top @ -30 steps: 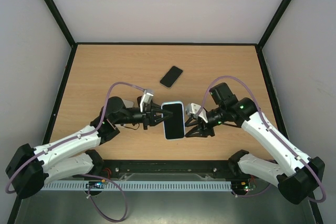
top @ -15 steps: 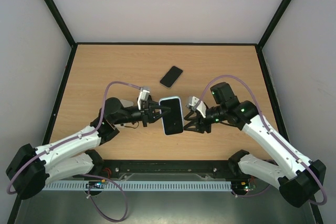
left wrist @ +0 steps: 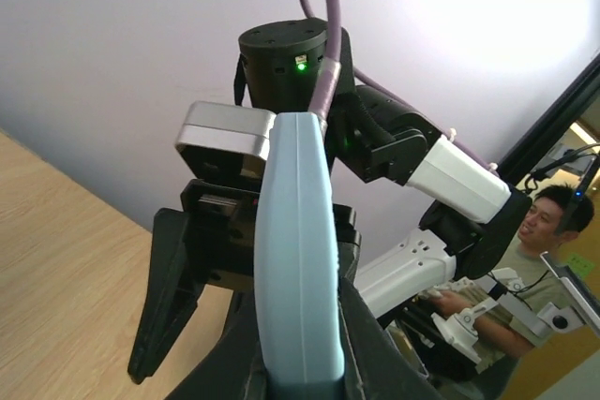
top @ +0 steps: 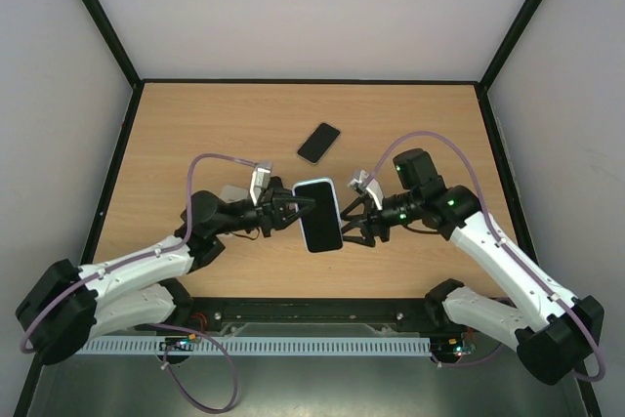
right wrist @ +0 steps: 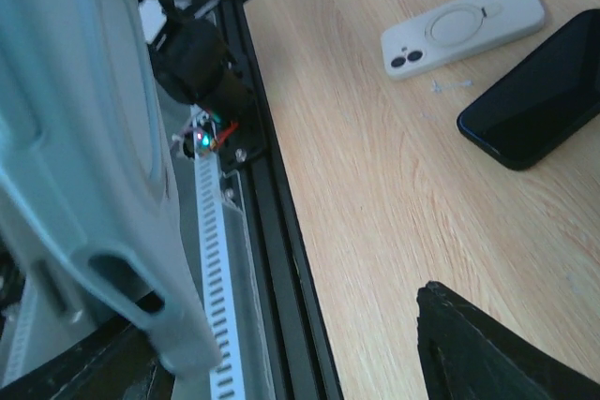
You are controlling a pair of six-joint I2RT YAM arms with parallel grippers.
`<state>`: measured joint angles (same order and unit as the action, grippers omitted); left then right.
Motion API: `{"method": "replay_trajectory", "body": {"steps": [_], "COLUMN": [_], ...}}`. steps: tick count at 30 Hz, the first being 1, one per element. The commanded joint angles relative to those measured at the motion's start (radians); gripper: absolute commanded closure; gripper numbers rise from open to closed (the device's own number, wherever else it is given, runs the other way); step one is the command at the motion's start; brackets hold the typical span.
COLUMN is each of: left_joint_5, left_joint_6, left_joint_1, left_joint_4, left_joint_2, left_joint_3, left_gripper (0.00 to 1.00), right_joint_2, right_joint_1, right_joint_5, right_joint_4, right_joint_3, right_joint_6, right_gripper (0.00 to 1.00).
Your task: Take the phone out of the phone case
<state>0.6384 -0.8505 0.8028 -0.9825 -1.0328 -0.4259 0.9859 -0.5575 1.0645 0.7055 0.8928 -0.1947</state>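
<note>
Right gripper (top: 349, 221) has spread apart off the cased phone (top: 318, 215); left gripper (top: 296, 210) clamps it; next, regrip its rim and peel

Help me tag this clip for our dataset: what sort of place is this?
Probably a robotics lab cell: a wooden table walled by white panels, with a seated person just beyond.

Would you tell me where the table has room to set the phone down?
The table is bare along its far edge behind the black phone and its far corners. Crowded: the middle, where left fingers and right fingers flank the cased phone.
</note>
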Motion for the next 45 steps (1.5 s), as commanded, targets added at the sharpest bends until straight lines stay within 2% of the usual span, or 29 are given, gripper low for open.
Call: {"method": "replay_trajectory", "body": {"steps": [1, 4, 6, 8, 10, 13, 15, 16, 18, 20, 22, 25, 27, 31, 34, 41, 42, 45], "left_joint_5": [0.047, 0.018, 0.010, 0.001, -0.039, -0.110, -0.150, -0.162, -0.191, -0.223, -0.271, -0.372, -0.466, -0.713, -0.927, -1.202, -1.264, -1.334], "left_joint_6": [-0.034, -0.039, -0.038, -0.041, -0.041, -0.031, -0.028, -0.025, -0.019, 0.010, 0.058, 0.115, 0.147, 0.264, 0.406, 0.673, 0.700, 0.780], "left_joint_1": [0.036, 0.036, 0.036, 0.036, 0.033, 0.012, -0.018, -0.034, -0.062, -0.077, -0.079, -0.074, -0.057, 0.043, 0.195, 0.477, 0.506, 0.563], "left_joint_4": [-0.127, -0.149, -0.159, -0.173, -0.163, -0.102, -0.056, -0.043, -0.010, 0.041, 0.110, 0.216, 0.275, 0.442, 0.568, 0.703, 0.710, 0.695], "left_joint_2": [-0.071, -0.085, -0.105, -0.135, -0.163, -0.190, -0.205, -0.212, -0.218, -0.213, -0.199, -0.157, -0.122, -0.080, -0.105, -0.341, -0.375, -0.476], "left_joint_3": [0.009, 0.020, 0.020, 0.016, 0.009, -0.018, -0.051, -0.067, -0.102, -0.138, -0.173, -0.204, -0.200, -0.210, -0.242, -0.357, -0.382, -0.425], "left_gripper": [0.97, 0.97, 0.98, 0.98, 0.97, 0.96, 0.93, 0.91, 0.84, 0.66, 0.54, 0.40, 0.35, 0.34, 0.35, 0.47, 0.47, 0.51], "right_joint_2": [0.006, -0.013, -0.022, -0.013, -0.006, -0.027, -0.057, -0.072, -0.097, -0.114, -0.125, -0.138, -0.142, -0.127, -0.093, 0.003, 0.023, 0.065], "right_joint_1": [-0.009, -0.007, -0.007, -0.007, -0.007, -0.007, -0.003, -0.001, 0.003, 0.010, 0.020, 0.036, 0.053, 0.097, 0.134, 0.170, 0.174, 0.176], "right_joint_5": [0.095, 0.081, 0.125, 0.182, 0.215, 0.239, 0.200, 0.165, 0.071, -0.034, -0.152, -0.292, -0.333, -0.376, -0.471, -0.550, -0.548, -0.538], "right_joint_4": [-0.294, -0.324, -0.352, -0.340, -0.315, -0.304, -0.321, -0.318, -0.274, -0.212, -0.158, -0.118, -0.131, -0.182, -0.201, -0.232, -0.232, -0.234], "right_joint_3": [0.045, 0.044, 0.034, 0.038, 0.043, 0.029, 0.010, 0.005, 0.002, -0.002, -0.011, -0.045, -0.079, -0.154, -0.179, -0.204, -0.205, -0.201], "right_joint_6": [0.200, 0.250, 0.287, 0.295, 0.291, 0.314, 0.381, 0.417, 0.450, 0.481, 0.515, 0.577, 0.606, 0.669, 0.698, 0.724, 0.724, 0.724], "right_gripper": [0.32, 0.29, 0.27, 0.32, 0.46, 0.74, 0.93, 0.97, 0.98, 0.98, 0.98, 0.98, 0.98, 0.98, 0.98, 0.98, 0.98, 0.98]}}
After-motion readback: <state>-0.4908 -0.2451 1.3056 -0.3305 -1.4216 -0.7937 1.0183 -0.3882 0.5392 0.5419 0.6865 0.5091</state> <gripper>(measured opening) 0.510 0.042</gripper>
